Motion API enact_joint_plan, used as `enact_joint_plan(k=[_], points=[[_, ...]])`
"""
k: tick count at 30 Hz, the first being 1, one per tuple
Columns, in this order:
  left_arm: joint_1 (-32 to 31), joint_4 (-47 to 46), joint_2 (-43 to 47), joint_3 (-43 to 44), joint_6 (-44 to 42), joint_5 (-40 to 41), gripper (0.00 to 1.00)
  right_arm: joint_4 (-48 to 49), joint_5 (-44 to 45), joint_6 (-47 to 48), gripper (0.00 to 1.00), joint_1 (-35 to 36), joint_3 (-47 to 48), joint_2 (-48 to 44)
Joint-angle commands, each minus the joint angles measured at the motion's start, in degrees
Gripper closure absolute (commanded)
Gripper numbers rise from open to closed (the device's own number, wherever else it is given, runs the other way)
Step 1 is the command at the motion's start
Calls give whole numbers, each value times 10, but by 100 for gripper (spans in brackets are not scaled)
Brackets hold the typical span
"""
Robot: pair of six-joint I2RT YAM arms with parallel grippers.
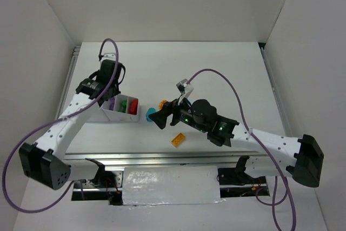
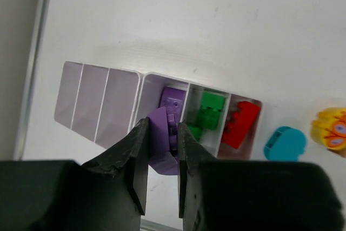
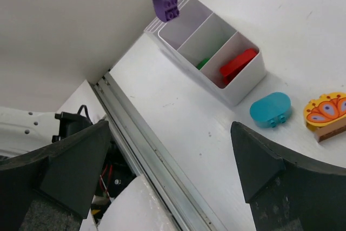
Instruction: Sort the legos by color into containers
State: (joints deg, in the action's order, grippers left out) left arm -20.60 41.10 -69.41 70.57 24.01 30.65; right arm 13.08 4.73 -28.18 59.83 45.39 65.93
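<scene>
White tabletop, matte, faintly scuffed. White enclosure panels on three sides: left wall, back wall, right wall. Along the table's near edge, a grooved silver metal rail, spanning most of the width. Just in front of that rail, a crinkled, glossy pale sheet, roughly rectangular. Along the table's left edge, a narrow metal strip, set against the left wall.

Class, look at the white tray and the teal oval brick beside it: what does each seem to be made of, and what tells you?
The white tray: probably thin moulded plastic, smooth, faintly glossy; even thin dividers, crisp edges. The teal brick: likely hard plastic, smooth with a soft sheen; rounded moulded outline, small knobs along one edge.
</scene>
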Motion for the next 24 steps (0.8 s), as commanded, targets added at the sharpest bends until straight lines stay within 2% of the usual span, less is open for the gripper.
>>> enact_joint_plan(k=[1,7,19,21,24], points=[[1,16,-47,40,-48,76,100,-24,19,23,0,-3,-11,-36],[1,31,-88,48,-62,95,100,-32,22,28,0,-5,-38,-74],[1,5,-129,12,-70,68,97,-25,24,27,0,-8,-61,-87],[1,6,-133,12,-70,66,94,-25,21,25,0,-9,-61,-86],[1,-1,-123,3,-74,52,79,-25,18,25,0,-9,-58,-83]])
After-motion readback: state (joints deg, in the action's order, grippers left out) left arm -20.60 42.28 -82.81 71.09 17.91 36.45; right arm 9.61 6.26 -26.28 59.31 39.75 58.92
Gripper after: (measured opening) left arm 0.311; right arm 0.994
